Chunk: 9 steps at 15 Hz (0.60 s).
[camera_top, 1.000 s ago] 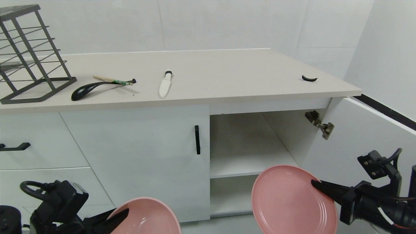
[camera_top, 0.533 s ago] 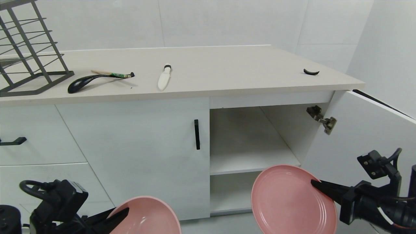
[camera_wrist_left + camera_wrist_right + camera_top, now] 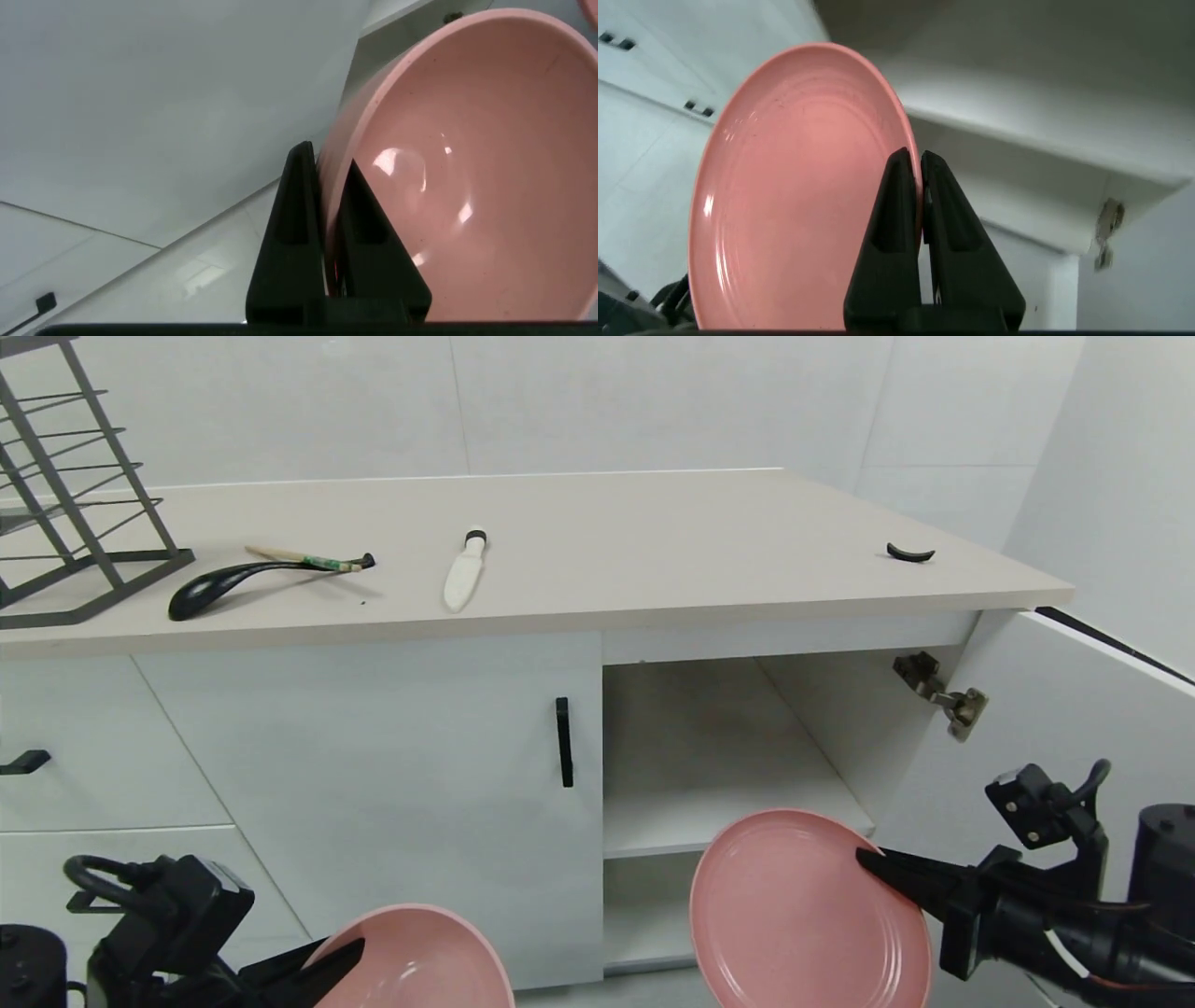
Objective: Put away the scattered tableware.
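Pink plate (image 3: 808, 915) hangs just in front of the open cupboard (image 3: 709, 747), low across its mouth. The right end effector (image 3: 866, 859) has its two fingers pinched shut on the plate's rim, on the side nearest the cupboard's swung-out door (image 3: 1074, 709). The plate stands steeply tilted with its eating face turned toward the head camera. From that view its upper edge overlaps the front lip of the cupboard's middle shelf (image 3: 738, 817).

A pink bowl (image 3: 420, 961) is held out in front of the cupboard's closed half. The left end effector (image 3: 359, 947) is clamped on its wall, one finger inside and one outside.

On the desk (image 3: 653, 523) above the cupboard lie a white knife (image 3: 464, 574), a black spoon (image 3: 224, 586) and chopsticks (image 3: 299, 558), all over the closed half. A small black curved piece (image 3: 910, 554) lies over the hinge side.

The move turns on the plate's position: it sits between the right end effector and the opening, with the shelf beyond its far rim. The right arm is plainly the nearer one. The plate would probably need levelling toward flat, then pushing rim-first over the shelf lip. The bowl looks set to wait, since it is well off to the closed side.
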### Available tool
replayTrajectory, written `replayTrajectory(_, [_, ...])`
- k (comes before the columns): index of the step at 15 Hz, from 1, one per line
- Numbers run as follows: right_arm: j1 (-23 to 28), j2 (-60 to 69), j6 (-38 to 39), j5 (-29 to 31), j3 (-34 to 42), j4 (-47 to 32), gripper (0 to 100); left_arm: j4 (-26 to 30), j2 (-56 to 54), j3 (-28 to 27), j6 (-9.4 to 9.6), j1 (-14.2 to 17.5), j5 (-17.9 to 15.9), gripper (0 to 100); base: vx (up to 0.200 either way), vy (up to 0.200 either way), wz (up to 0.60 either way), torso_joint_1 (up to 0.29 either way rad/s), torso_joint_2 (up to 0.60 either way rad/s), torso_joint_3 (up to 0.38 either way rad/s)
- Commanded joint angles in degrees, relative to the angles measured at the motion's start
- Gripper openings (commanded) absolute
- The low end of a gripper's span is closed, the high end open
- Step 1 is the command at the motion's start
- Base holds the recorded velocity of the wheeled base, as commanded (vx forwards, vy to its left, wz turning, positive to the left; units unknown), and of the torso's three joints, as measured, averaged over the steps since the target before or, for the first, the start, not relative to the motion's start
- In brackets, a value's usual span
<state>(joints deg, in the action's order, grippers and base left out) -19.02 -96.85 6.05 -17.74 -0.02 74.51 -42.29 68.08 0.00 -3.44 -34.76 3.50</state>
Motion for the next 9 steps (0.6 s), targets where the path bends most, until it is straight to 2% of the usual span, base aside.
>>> replayTrajectory(1, [-1.11,-7.74,-0.51,-0.10,0.02,3.54,0,0.28,0.12,0.00,0.19,-0.05,-0.07,0,0.000,0.000,0.00,0.000,0.00,0.000])
replayTrajectory(3, [-2.69,-11.69,-0.60,0.51,0.02,7.49,0,0.37,0.12,0.00,0.19,0.04,-0.07,0,0.000,0.000,0.00,0.000,0.00,0.000])
replayTrajectory(5, [-3.92,-17.93,-0.51,9.92,0.02,14.61,0,0.37,0.12,0.00,0.19,-0.05,-0.07,0,0.000,0.000,0.00,0.000,0.00,0.000])
replayTrajectory(9, [-4.10,-24.61,1.86,10.09,-3.75,15.49,0,-0.43,0.03,0.00,0.19,-0.66,0.02,0,0.000,0.000,0.00,0.000,0.00,0.000])
